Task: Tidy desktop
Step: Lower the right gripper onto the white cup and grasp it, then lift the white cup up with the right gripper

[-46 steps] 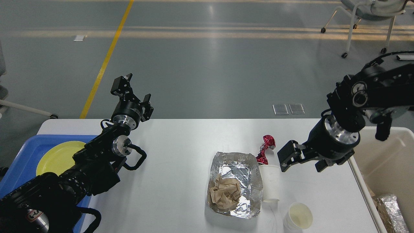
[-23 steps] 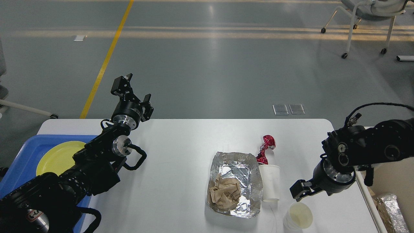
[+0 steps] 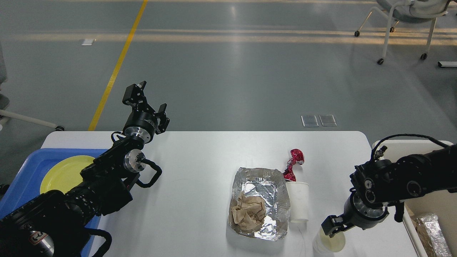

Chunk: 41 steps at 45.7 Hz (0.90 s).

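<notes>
Desktop (image 3: 200,157) white (glossy), round-cornered.

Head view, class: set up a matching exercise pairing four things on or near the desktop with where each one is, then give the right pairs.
Things:
1. Crumpled brown paper
2. Yellow plate
3. Red wrapper
4. Right gripper

Places:
A. In the blue tray
B. At the upright cup's rim
C. In the foil tray
D. Just behind the tipped cup

Pairs: 1-C, 2-A, 3-D, 4-B

Grey glossy floor (image 3: 221,71) with a yellow line (image 3: 116,67), sunlit streaks, and a wheeled chair (image 3: 407,21) far right.
</notes>
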Each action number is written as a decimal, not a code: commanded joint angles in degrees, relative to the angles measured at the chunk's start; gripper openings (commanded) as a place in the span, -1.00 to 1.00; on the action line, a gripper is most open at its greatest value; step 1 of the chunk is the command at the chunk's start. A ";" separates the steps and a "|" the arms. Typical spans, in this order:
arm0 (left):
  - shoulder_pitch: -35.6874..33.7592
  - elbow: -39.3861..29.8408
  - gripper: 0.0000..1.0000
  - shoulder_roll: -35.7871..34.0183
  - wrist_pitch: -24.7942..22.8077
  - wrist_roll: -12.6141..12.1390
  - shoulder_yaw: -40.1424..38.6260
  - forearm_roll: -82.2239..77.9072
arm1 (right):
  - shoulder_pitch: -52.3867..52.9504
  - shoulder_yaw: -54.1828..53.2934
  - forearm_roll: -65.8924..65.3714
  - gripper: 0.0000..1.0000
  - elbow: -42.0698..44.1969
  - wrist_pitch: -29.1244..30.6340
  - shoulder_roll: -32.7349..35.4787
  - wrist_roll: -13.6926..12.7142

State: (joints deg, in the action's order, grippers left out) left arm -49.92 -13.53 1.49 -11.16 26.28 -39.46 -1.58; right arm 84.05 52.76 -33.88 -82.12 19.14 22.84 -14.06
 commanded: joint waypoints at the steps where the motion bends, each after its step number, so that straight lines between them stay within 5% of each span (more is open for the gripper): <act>1: 0.00 0.00 1.00 0.00 0.00 0.00 0.00 0.00 | -1.96 -0.12 0.04 0.71 1.26 -0.51 -0.08 -0.01; 5: 0.00 0.00 1.00 0.00 0.09 0.00 0.00 0.00 | -3.10 -0.29 0.04 0.32 2.13 -0.51 -0.08 0.08; 12: 0.00 0.00 1.00 0.00 0.00 0.00 0.00 0.00 | -4.33 -0.56 0.13 -0.96 3.37 -0.51 -0.08 0.61; 41: 0.00 0.00 1.00 0.00 0.00 0.00 0.00 0.00 | 3.57 -1.00 0.92 -1.00 2.58 4.05 3.08 1.84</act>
State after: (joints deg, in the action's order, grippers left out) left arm -49.92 -13.54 1.49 -11.16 26.28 -39.46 -1.58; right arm 83.62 51.99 -33.31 -79.40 19.85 24.05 -13.11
